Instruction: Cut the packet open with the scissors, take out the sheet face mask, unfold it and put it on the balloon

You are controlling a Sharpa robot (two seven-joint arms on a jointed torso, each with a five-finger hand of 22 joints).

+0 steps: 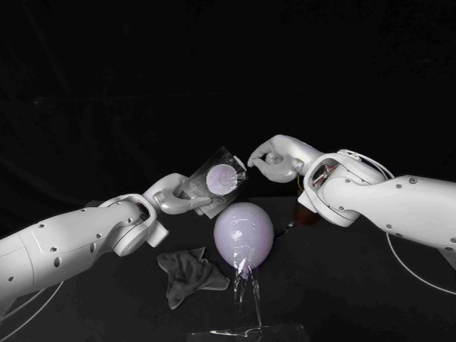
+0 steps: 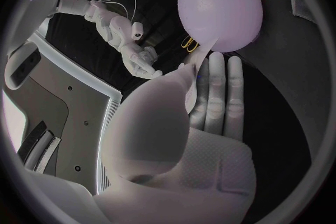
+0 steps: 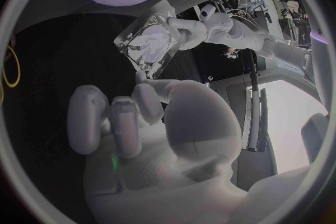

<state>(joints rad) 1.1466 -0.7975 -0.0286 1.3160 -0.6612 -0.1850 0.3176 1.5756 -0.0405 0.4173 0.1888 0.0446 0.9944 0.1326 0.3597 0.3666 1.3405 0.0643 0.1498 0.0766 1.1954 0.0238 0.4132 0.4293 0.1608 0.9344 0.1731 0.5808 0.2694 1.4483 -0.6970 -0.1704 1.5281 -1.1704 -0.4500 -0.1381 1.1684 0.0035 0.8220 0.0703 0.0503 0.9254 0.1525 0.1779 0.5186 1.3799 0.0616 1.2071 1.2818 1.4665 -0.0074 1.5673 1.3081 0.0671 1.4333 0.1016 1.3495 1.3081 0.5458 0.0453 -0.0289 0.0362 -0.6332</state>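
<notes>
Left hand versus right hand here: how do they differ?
The left hand grips the clear packet, tilted above the balloon; the right hand holds nothing. The left hand is at the packet's lower side, the right hand near its upper corner; whether it touches the packet I cannot tell. Both are raised off the table.

The balloon (image 1: pixel 244 231) stands below the packet, between the hands. The packet (image 1: pixel 216 178), held up by the left hand (image 1: pixel 177 196), takes up the narrow gap toward the right hand (image 1: pixel 274 158). Above both hands it's open. Below the left hand, a crumpled cloth (image 1: pixel 187 274) lies on the table (image 1: pixel 372 285).
</notes>
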